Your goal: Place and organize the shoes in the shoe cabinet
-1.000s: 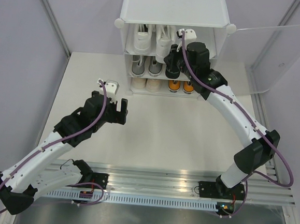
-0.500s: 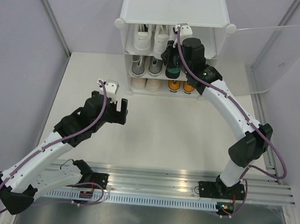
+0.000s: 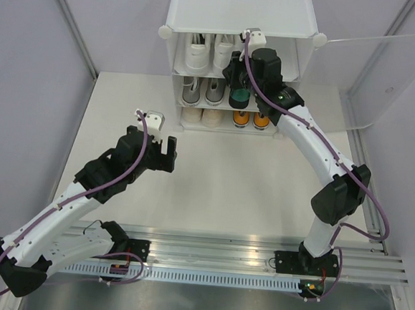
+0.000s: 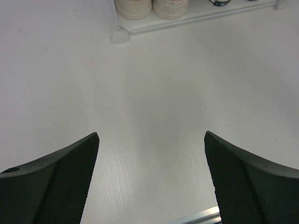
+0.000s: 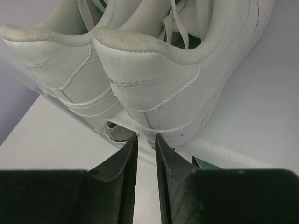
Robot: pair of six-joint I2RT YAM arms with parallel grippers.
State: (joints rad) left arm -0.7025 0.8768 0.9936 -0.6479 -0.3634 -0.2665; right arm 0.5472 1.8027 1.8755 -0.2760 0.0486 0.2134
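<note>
Sneakers (image 3: 209, 55) on top shelf (image 5: 261, 112); cabinet (image 3: 240, 10) at tbl (image 3: 219, 185) rear.

From high above the near edge we look down on the table (image 3: 227, 185) and the shoe cabinet (image 3: 240, 10) at its far edge. Our left wrist view faces the table, catching the cream pair (image 4: 133, 6). Our right wrist view sits close against the white sneakers (image 5: 154, 79). The overhead view shows both pairs.

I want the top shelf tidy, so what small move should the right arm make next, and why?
Probably ease the right gripper forward to nudge the white sneaker deeper. Its jaws are nearly closed and empty, the tips sit right in front of that sneaker's heel, and the heel lies close to the front edge of the top shelf.
</note>
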